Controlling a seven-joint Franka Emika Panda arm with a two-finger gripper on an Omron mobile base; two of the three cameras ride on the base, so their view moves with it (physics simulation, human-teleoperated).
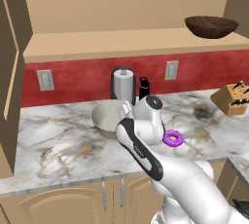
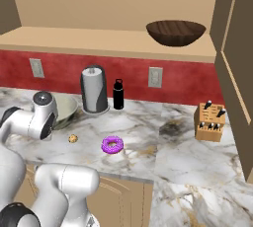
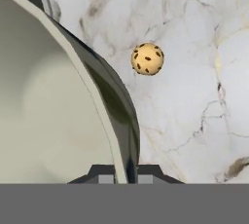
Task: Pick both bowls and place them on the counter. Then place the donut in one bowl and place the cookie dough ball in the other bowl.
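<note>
1. The gripper (image 3: 126, 179) is clamped on the rim of the pale grey-green ceramic bowl (image 1: 108, 117); in the hand view its two dark fingertips (image 3: 106, 178) sit one on each side of the bowl's wall, inside and outside.
2. That ceramic bowl is held just above the marble desk (image 1: 58, 140), in front of the paper towel holder (image 1: 123, 84) at the back wall. The white arm's wrist stands over the bowl's right edge in the left base view.
3. The cookie dough ball (image 3: 147, 59), tan with dark specks, lies on the desk just beside the ceramic bowl, apart from it. In the right base view it sits between the bowl and the donut (image 2: 112, 145).
4. The donut, with purple icing, lies flat on the desk near the front edge, to the right of the ball and well apart from the bowl.
5. The dark brown wooden bowl (image 2: 175, 32) stands upright on the tan shelf (image 2: 99, 41) above the red backsplash, towards its right end.
6. A small black bottle (image 2: 118, 94) stands just beside the paper towel holder, on its right.
7. A wooden knife block (image 2: 210, 121) sits on the desk further right, near the tall cabinet side.
</note>
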